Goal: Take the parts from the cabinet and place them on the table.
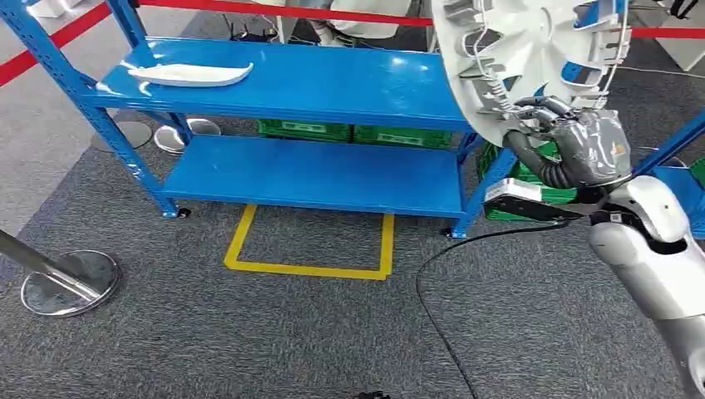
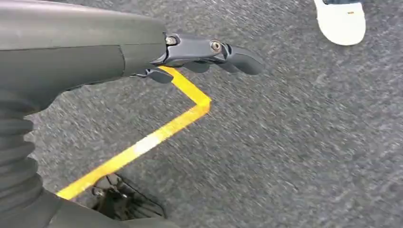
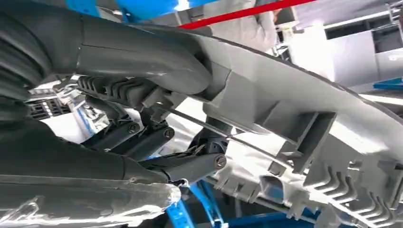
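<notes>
Blue shelf rack [image 1: 316, 83] spans the upper half of the head view, two decks, on grey carpet [image 1: 249, 332]. Yellow tape outline [image 1: 312, 268] on the carpet just in front of the lower deck. Round white ribbed part [image 1: 515, 58] sits upper right of the frame, held upright off the rack's right end, its lower rim in the right hand [image 1: 574, 141]. Right wrist view confirms: fingers [image 3: 190, 164] wrapped on the part's ribbed rim, thumb over the top edge. A second, long white part [image 1: 193, 75] lies flat on the top deck, upper left. Green crates [image 1: 349, 131] behind the lower deck. Chrome stanchion base [image 1: 71, 283] lower left, red barrier tape [image 1: 283, 8] along the top. Black cable [image 1: 432, 307] loops across the carpet lower centre. Left hand [image 2: 209, 52] hangs over carpet and yellow tape, fingers extended and apart, holding nothing.
</notes>
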You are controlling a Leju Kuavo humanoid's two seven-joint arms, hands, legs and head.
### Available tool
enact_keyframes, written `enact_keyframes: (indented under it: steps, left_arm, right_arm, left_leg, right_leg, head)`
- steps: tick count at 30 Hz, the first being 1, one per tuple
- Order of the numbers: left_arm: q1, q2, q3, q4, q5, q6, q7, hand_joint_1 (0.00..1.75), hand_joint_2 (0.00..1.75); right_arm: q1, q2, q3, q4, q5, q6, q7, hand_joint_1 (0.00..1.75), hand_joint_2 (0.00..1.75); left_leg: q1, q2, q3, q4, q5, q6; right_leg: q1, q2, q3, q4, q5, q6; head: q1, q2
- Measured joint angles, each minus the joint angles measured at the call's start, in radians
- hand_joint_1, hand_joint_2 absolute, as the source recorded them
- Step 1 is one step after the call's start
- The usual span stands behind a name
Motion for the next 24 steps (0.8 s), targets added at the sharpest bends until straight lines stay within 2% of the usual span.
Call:
enact_keyframes:
  steps: [1,2,3,4,5,7,8,9,10,11,12,13,14,15,16,17,18,19,20,22,23,24]
  left_arm:
    - [0.000,0.000,0.000,0.000,0.000,0.001,0.000,0.00,1.75]
    - [0.000,0.000,0.000,0.000,0.000,0.001,0.000,0.00,1.75]
    - [-0.001,0.000,0.000,0.000,0.000,0.001,0.000,0.00,1.75]
    - [-0.002,-0.002,-0.001,0.000,-0.001,0.001,0.000,0.00,1.75]
    - [-0.001,-0.002,-0.001,0.000,-0.001,0.002,0.000,0.00,1.75]
    - [0.000,-0.002,-0.001,0.000,-0.002,0.004,0.000,0.00,1.75]
    - [0.001,-0.002,-0.002,0.000,-0.004,0.005,-0.002,0.00,1.75]
    - [0.001,0.002,-0.002,0.000,-0.004,0.006,-0.003,0.00,1.75]
    - [0.001,0.002,-0.002,0.000,-0.004,0.008,-0.003,0.00,1.75]
    - [0.001,0.002,-0.002,0.000,-0.004,0.009,-0.003,0.00,1.75]
    - [0.000,0.002,-0.002,0.000,-0.005,0.009,-0.003,0.00,1.75]
    - [0.000,0.002,-0.003,0.000,-0.006,0.009,-0.003,0.00,1.75]
    - [0.000,0.002,-0.005,0.000,-0.008,0.009,-0.003,0.00,1.75]
    - [0.000,0.003,-0.006,0.000,-0.010,0.010,-0.003,0.00,1.75]
    - [0.000,0.003,-0.007,0.000,-0.010,0.010,-0.003,0.00,1.75]
    - [0.000,0.004,-0.008,0.000,-0.011,0.010,-0.002,0.00,1.75]
    - [-0.001,0.005,-0.009,0.000,-0.012,0.010,-0.002,0.00,1.75]
    - [-0.002,0.005,-0.011,0.000,-0.013,0.010,-0.001,0.00,1.75]
    - [-0.004,0.005,-0.012,0.000,-0.013,0.010,-0.001,0.00,1.75]
    - [-0.003,0.005,-0.014,0.000,-0.014,0.008,0.001,0.00,1.75]
    - [-0.001,0.005,-0.015,0.000,-0.014,0.006,0.002,0.00,1.75]
    - [0.001,0.004,-0.015,0.000,-0.014,0.006,0.003,0.00,1.75]
  right_arm:
    - [0.000,0.000,-0.002,-0.002,0.000,0.000,0.000,1.75,1.75]
    - [0.001,0.000,-0.005,-0.004,0.000,0.000,0.000,1.75,1.75]
    - [0.001,0.000,-0.010,-0.005,0.000,0.000,0.001,1.75,1.75]
    - [0.002,-0.001,-0.014,-0.008,-0.001,0.000,0.002,1.75,1.75]
    - [0.006,-0.003,-0.021,-0.014,-0.001,-0.001,0.001,1.75,1.75]
    - [0.011,-0.003,-0.026,-0.015,-0.001,-0.001,-0.001,1.75,1.75]
    - [0.013,-0.004,-0.026,-0.015,0.000,-0.002,-0.002,1.75,1.75]
    - [0.012,-0.004,-0.027,-0.015,0.000,-0.002,-0.005,1.75,1.75]
    - [0.013,-0.003,-0.028,-0.017,-0.001,-0.002,-0.005,1.75,1.75]
    - [0.014,-0.004,-0.029,-0.019,-0.002,-0.002,-0.006,1.75,1.75]
    - [0.016,-0.004,-0.032,-0.020,-0.002,0.000,-0.006,1.75,1.75]
    - [0.019,-0.004,-0.033,-0.020,-0.003,0.002,-0.006,1.75,1.75]
    - [0.023,-0.004,-0.034,-0.020,-0.003,0.004,-0.006,1.75,1.75]
    - [0.026,-0.004,-0.034,-0.020,-0.003,0.007,-0.006,1.75,1.75]
    - [0.029,-0.004,-0.035,-0.020,-0.003,0.010,-0.006,1.75,1.75]
    - [0.030,-0.004,-0.035,-0.020,-0.003,0.013,-0.006,1.75,1.75]
    - [0.032,-0.004,-0.035,-0.020,-0.003,0.016,-0.006,1.75,1.75]
    - [0.034,-0.004,-0.035,-0.022,-0.001,0.018,-0.006,1.75,1.75]
    - [0.035,-0.004,-0.035,-0.024,0.002,0.019,-0.006,1.75,1.75]
    - [0.037,-0.002,-0.031,-0.024,0.013,0.021,-0.006,1.75,1.75]
    - [0.039,0.000,-0.026,-0.024,0.021,0.022,-0.006,1.75,1.75]
    - [0.042,0.001,-0.022,-0.024,0.024,0.024,-0.006,1.75,1.75]
  left_leg:
    - [-0.002,0.000,-0.015,0.005,0.008,-0.001]
    - [-0.003,0.000,-0.026,0.008,0.015,-0.001]
    - [-0.004,0.000,-0.034,0.011,0.023,-0.003]
    - [-0.008,-0.001,-0.042,0.012,0.030,-0.007]
    - [-0.009,-0.001,-0.047,0.013,0.039,-0.011]
    - [-0.005,-0.001,-0.052,0.009,0.060,-0.021]
    - [-0.008,-0.001,-0.058,0.006,0.065,-0.027]
    - [-0.006,-0.001,-0.067,0.014,0.050,-0.033]
    - [-0.006,-0.001,-0.079,0.042,-0.003,-0.043]
    - [-0.003,0.000,-0.096,0.100,-0.066,-0.050]
    - [0.000,0.000,-0.123,0.188,-0.127,-0.056]
    - [0.003,0.000,-0.145,0.268,-0.161,-0.061]
    - [0.004,0.000,-0.156,0.323,-0.161,-0.063]
    - [0.006,0.000,-0.149,0.336,-0.135,-0.065]
    - [0.007,0.000,-0.123,0.313,-0.095,-0.065]
    - [0.007,0.000,-0.078,0.251,-0.059,-0.065]
    - [0.008,0.000,-0.015,0.160,-0.045,-0.064]
    - [0.009,0.000,0.054,0.074,-0.063,-0.062]
    - [0.008,-0.002,0.091,0.006,-0.075,-0.053]
    - [0.005,-0.003,0.077,0.008,-0.076,-0.038]
    - [0.004,-0.002,0.074,0.008,-0.069,-0.028]
    - [0.011,0.000,0.072,0.003,-0.061,-0.017]
  right_leg:
    - [0.003,0.000,0.046,-0.051,0.042,-0.007]
    - [0.007,0.000,0.104,-0.129,0.070,-0.014]
    - [0.010,0.000,0.171,-0.222,0.076,-0.021]
    - [0.014,0.000,0.222,-0.305,0.032,-0.028]
    - [0.014,0.000,0.248,-0.346,0.026,-0.024]
    - [0.020,0.001,0.228,-0.336,0.040,-0.026]
    - [0.016,0.001,0.215,-0.342,0.048,-0.035]
    - [0.010,-0.001,0.213,-0.345,0.060,-0.042]
    - [0.009,-0.001,0.199,-0.346,0.068,-0.052]
    - [0.008,-0.001,0.187,-0.345,0.080,-0.054]
    - [0.008,0.000,0.172,-0.345,0.092,-0.055]
    - [0.007,0.000,0.159,-0.344,0.103,-0.053]
    - [0.006,0.000,0.146,-0.343,0.112,-0.051]
    - [0.005,0.000,0.135,-0.342,0.120,-0.049]
    - [0.004,0.000,0.123,-0.340,0.129,-0.046]
    - [0.003,0.000,0.111,-0.337,0.137,-0.043]
    - [0.002,0.001,0.103,-0.336,0.144,-0.039]
    - [0.004,0.001,0.096,-0.335,0.150,-0.032]
    - [0.008,0.000,0.089,-0.326,0.154,-0.028]
    - [0.006,-0.001,0.083,-0.329,0.173,-0.018]
    - [0.004,-0.001,0.083,-0.332,0.180,-0.009]
    - [0.002,0.000,0.075,-0.330,0.178,-0.005]
  head:
    - [0.000,0.000]
    - [0.000,0.000]
    - [0.000,0.000]
    - [-0.001,0.000]
    - [-0.002,0.000]
    - [-0.002,0.000]
    - [-0.004,0.000]
    - [-0.001,0.000]
    - [-0.008,0.000]
    - [-0.010,0.000]
    - [-0.010,0.000]
    - [-0.010,0.000]
    - [-0.010,0.000]
    - [-0.010,0.000]
    - [-0.010,0.000]
    - [-0.011,0.000]
    - [-0.011,0.000]
    - [-0.010,0.000]
    - [-0.010,0.000]
    - [-0.009,0.000]
    - [-0.008,0.000]
    - [-0.009,0.000]
